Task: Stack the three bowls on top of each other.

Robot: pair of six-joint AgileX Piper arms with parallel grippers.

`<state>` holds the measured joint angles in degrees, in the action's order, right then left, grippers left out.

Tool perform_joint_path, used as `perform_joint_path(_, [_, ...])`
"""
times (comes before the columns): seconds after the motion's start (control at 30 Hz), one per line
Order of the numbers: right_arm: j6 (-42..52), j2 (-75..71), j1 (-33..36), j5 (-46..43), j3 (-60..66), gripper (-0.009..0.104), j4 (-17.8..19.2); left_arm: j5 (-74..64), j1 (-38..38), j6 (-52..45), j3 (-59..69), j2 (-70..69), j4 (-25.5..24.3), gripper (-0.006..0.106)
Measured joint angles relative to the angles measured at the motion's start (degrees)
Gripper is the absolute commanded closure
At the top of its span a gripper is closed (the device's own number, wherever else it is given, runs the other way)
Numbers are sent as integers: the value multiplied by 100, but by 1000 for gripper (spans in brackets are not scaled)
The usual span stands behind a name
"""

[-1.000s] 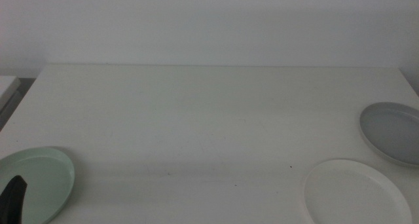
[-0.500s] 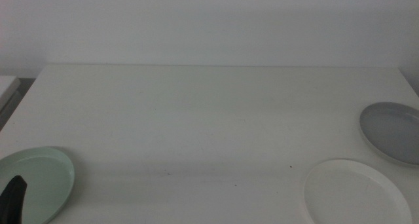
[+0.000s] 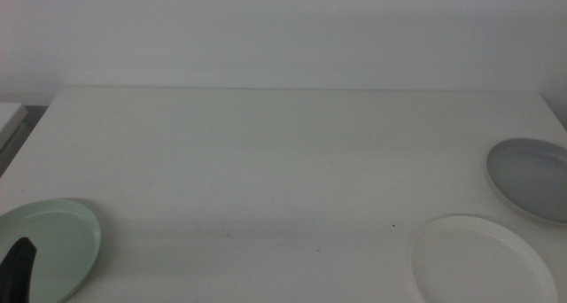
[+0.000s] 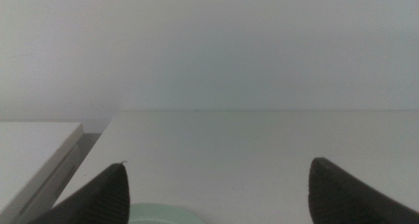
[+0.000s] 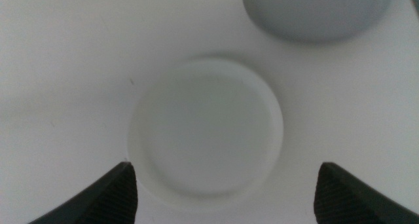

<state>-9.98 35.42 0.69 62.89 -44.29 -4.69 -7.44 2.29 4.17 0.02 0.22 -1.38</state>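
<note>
A pale mint green bowl (image 3: 49, 248) lies at the table's front left corner, and a sliver of its rim (image 4: 163, 212) shows in the left wrist view. My left gripper (image 3: 18, 266) hangs over that bowl, open (image 4: 219, 198) and holding nothing. At the front right rests the white bowl (image 3: 483, 260), with the grey bowl (image 3: 532, 179) just behind it at the right edge. My right gripper (image 5: 226, 194) is open above the white bowl (image 5: 206, 126), the grey bowl (image 5: 317, 11) lying beyond; this gripper is out of the middle view.
The white table (image 3: 283, 161) ends at a pale wall at the back. A second white surface (image 4: 33, 152) stands beside the table's left edge, across a dark gap.
</note>
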Motion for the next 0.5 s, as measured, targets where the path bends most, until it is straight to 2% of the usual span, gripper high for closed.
perform_joint_path(0.27, [-67,1333,0,314,0,5,68,0,0,0,0,0,0,7])
perform_joint_path(0.5, [-67,2826,0,-211,0,13,109,0,0,0,0,0,0,7])
